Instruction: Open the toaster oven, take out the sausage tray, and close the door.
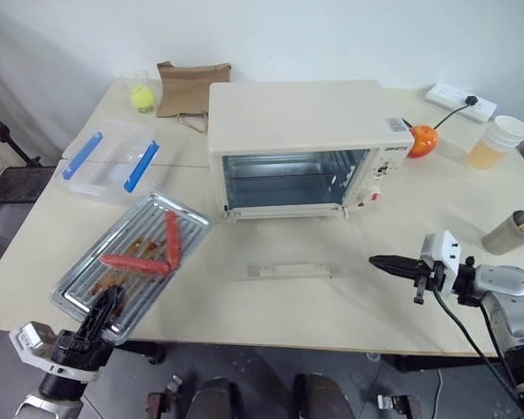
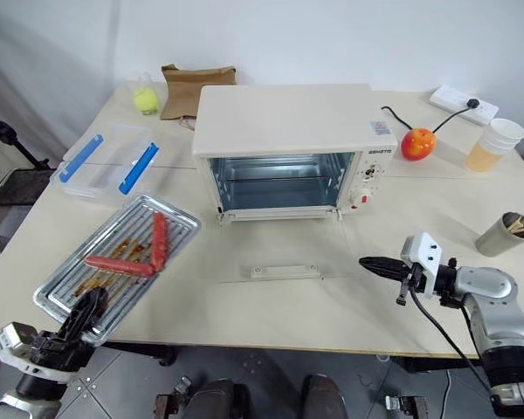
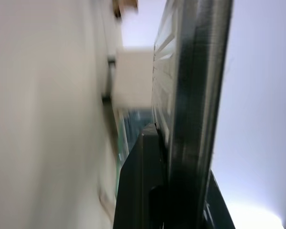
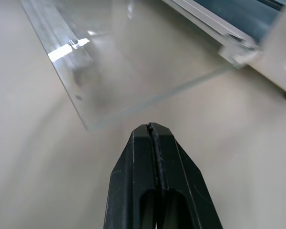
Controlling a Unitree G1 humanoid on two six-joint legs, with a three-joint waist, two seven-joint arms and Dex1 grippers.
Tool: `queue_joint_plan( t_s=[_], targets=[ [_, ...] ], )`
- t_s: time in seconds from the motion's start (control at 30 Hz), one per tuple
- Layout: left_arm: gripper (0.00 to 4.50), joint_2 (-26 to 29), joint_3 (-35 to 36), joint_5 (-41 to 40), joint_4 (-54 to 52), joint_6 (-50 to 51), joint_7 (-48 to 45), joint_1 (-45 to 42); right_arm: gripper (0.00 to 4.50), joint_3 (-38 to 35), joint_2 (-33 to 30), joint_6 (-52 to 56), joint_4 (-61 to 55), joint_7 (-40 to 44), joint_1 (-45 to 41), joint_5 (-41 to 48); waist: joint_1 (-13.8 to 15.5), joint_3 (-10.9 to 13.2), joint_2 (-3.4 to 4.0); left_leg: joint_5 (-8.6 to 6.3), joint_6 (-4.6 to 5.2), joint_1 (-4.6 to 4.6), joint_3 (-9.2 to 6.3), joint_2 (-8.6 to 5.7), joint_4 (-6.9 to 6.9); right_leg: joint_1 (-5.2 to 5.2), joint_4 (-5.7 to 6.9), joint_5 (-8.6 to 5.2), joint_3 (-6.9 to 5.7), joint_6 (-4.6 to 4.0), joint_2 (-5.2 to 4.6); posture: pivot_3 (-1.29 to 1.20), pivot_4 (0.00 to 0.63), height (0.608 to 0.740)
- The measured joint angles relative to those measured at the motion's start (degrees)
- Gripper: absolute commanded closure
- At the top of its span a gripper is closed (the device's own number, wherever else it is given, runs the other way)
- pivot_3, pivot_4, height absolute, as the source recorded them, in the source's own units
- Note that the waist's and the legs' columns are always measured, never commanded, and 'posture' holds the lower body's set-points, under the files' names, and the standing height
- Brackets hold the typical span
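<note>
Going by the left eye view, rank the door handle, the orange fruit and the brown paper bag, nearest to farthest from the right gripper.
From the right gripper:
1. Door handle, just left of it on the lowered door.
2. Orange fruit, behind it, right of the toaster oven.
3. Brown paper bag, far back left.

A cream-coloured worktop (image 1: 271,305) carries everything. On its far left side lies a clear plastic box with blue clips (image 1: 112,161). Beyond it, at the far edge, a clear cup holding something yellow-green (image 1: 141,95) stands just beside a brown paper bag (image 1: 190,87). On the far right, a round orange fruit (image 1: 424,140) sits near a white power strip (image 1: 460,101) and stacked clear cups of amber liquid (image 1: 498,142). A grey cup holding sticks (image 1: 512,232) stands at the right edge.
</note>
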Motion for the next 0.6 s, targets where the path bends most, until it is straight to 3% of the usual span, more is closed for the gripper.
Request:
queue_joint_plan(
  t_s=[0.37,0.6],
  targets=[
    [4.50,-0.52,0.88,-0.09,0.35,-1.02,3.86,-6.10,4.48,0.02,3.58,6.46,1.42,5.67,-3.47,1.22,-0.16,-0.01,-0.02,-0.08,0.13,-0.01,0.13,-0.03,0.01,-0.02,-0.06,0.04,-0.14,0.07,0.10,0.00,0.150,0.740],
    [4.50,0.05,3.12,-0.08,2.58,1.87,3.59,-6.27,4.48,-5.38,3.71,13.59,-7.91,4.16,-3.35,8.09,-0.06,0.00,-0.02,-0.13,0.11,-0.05,0.09,-0.01,0.00,-0.06,-0.08,0.04,-0.07,0.07,0.06,0.00,0.150,0.740]
  ],
)
